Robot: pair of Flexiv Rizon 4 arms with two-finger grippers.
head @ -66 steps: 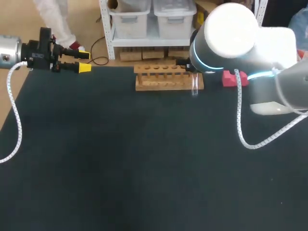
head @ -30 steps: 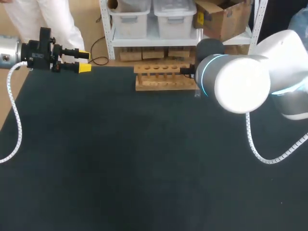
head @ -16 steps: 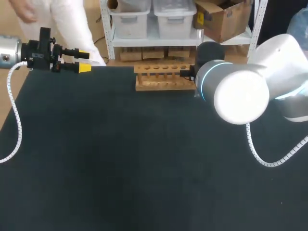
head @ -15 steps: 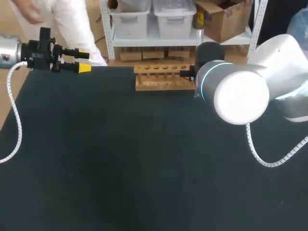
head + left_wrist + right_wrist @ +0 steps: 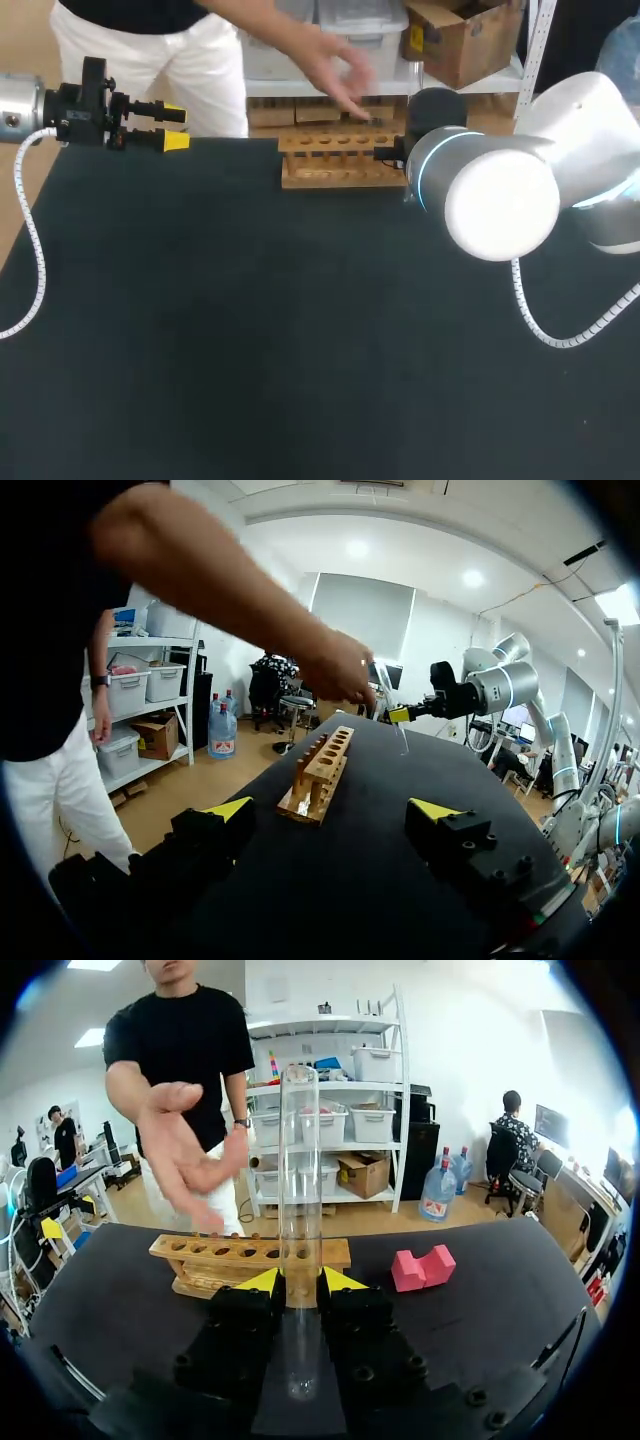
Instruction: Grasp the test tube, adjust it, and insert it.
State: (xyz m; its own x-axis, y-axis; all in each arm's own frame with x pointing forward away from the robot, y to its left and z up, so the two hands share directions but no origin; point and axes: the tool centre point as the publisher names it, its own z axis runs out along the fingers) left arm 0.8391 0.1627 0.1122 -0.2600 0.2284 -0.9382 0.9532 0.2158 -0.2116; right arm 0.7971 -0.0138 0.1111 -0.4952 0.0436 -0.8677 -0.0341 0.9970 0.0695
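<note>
Head camera looks down from above and behind onto the dark table, with the wooden test tube rack at 12 o'clock. Left wrist camera sights low across the table from afar; right wrist camera faces the rack closely. All three share it.

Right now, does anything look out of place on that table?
Yes: a person's hand hovers over the wooden rack, close to the right gripper holding the glass tube. That looks odd mid-task.

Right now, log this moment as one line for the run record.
right gripper: shut on test tube, near upright | rack: tube not yet inserted | left gripper: open, empty | person's hand: over rack
</note>
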